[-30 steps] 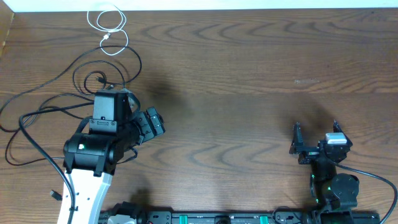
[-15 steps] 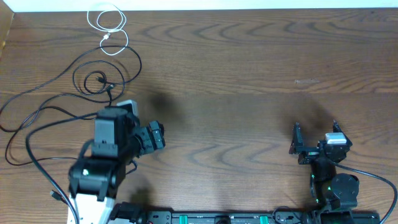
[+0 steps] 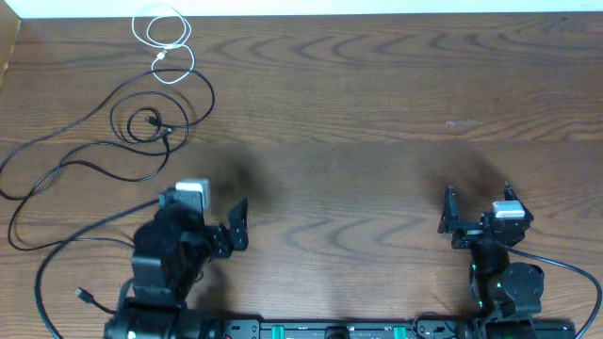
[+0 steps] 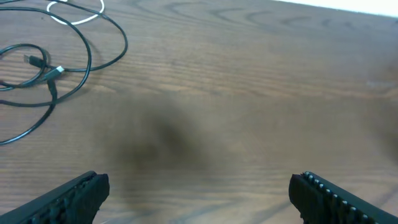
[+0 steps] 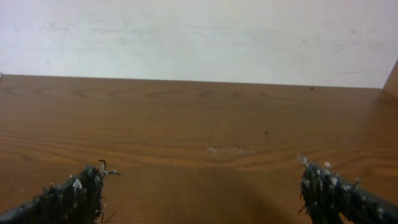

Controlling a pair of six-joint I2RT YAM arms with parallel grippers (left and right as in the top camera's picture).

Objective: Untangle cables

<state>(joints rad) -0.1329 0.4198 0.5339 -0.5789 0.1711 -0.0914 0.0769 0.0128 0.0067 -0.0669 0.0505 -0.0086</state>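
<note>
Overhead: black cables (image 3: 141, 122) are lying looped at the counter's (image 3: 377, 113) far-left, with the white cable (image 3: 165, 42) coiling just beyond. Left gripper (image 3: 232, 226) and right gripper (image 3: 479, 202) are sitting near their bases, jaws spread and empty — probably staging for a pick.
Left wrist: showing plug ends (image 4: 55, 71) inside a loop, which overhead is barely resolving.
Right wrist: seeing bare counter only — no cables.

I see black cables (image 3: 155, 122) and one white cable (image 3: 162, 56) on a dark brown table (image 3: 377, 113) with wavy wood grain, plus a black left end effector (image 4: 199, 186) and black right end effector (image 5: 202, 179).
</note>
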